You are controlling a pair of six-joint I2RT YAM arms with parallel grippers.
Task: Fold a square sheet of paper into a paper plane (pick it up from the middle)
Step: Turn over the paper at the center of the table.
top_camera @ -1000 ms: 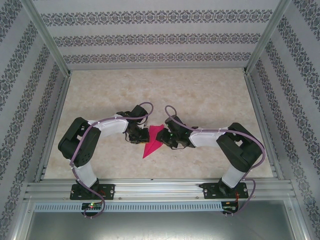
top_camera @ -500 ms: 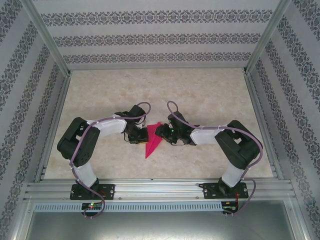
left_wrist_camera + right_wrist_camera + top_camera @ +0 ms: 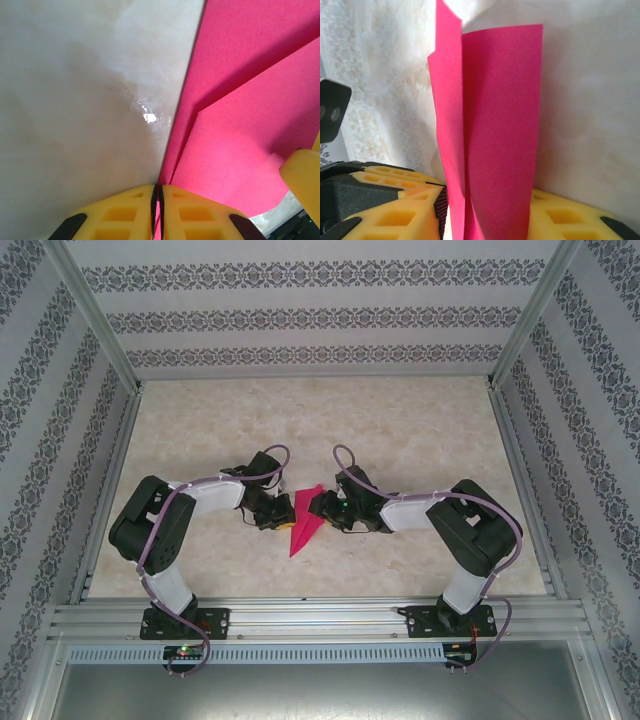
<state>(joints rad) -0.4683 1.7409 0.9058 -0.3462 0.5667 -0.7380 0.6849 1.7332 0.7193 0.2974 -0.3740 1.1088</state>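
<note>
Pink paper plane (image 3: 304, 524) looks pointy and nearly done, with the left gripper (image 3: 156, 194) pinching its edge tight, while the right gripper (image 3: 320, 506) squeeze I cannot tell.

**Hidden & cropped bits**

Top cam: far end of paper plane (image 3: 301, 534) tucked betw. left gripper (image 3: 284, 514) and right gripper (image 3: 318, 507). Can't make out fingertips there, too small.

Left wrist cam: pink sheet cropped by top & right edges. Fingers (image 3: 125, 215) cut off at bottom, pressed together on a thin pink sliver.

Right wrist cam: lower end of sheet lost past bottom edge. Gap betw. pads (image 3: 395, 215) masked by pink. Clamped or loose, can't tell.
</note>
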